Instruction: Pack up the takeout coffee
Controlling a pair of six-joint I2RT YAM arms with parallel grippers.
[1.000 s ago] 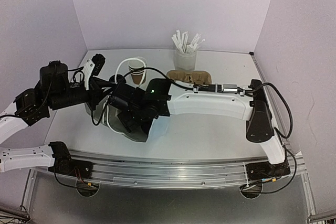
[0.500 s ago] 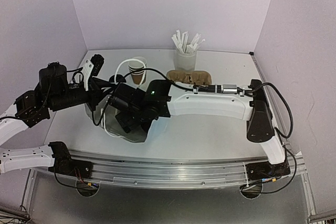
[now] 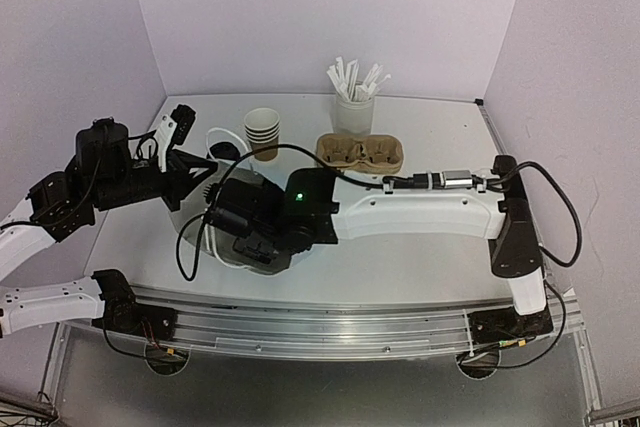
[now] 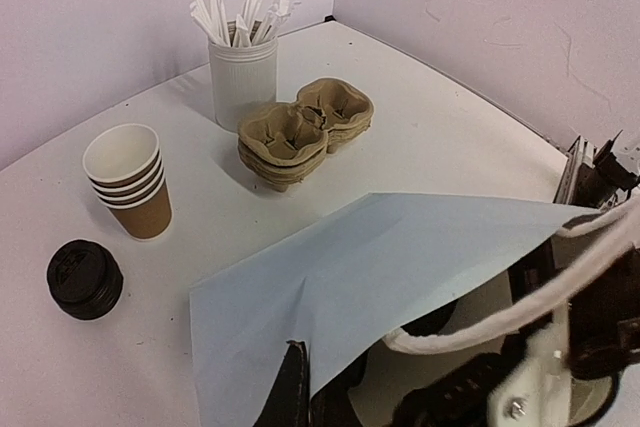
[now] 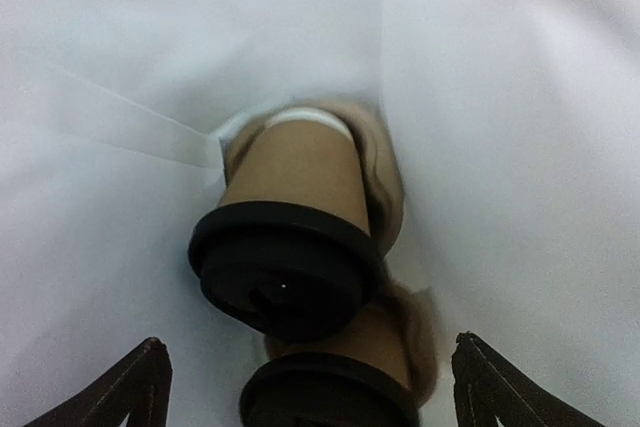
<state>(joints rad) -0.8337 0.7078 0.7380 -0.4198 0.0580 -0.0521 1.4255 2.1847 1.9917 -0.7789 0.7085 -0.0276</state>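
Two brown kraft cups with black lids [image 5: 285, 247] [image 5: 335, 392] sit in a brown carrier inside the white paper bag [image 4: 400, 257]. My right gripper [image 5: 306, 343] is open inside the bag, one finger on each side of the cups and touching neither. In the top view its wrist [image 3: 265, 219] is sunk into the bag's mouth [image 3: 228, 252]. My left gripper [image 4: 297, 392] is shut on the bag's edge and holds it open. A stack of empty kraft cups [image 4: 128, 179] [image 3: 262, 132] and a stack of black lids [image 4: 85, 279] [image 3: 225, 150] stand behind the bag.
Stacked brown pulp cup carriers [image 3: 360, 152] [image 4: 305, 132] lie at the back centre. A white cup of wrapped straws [image 3: 352, 107] [image 4: 243, 67] stands behind them. The bag's white rope handle [image 4: 520, 312] loops by the right arm. Purple walls close in three sides.
My right arm has drawn back up and to the right, starting out of the bag. The bag's white handle has dropped away from the stack of cups. My left gripper still holds the bag's edge.
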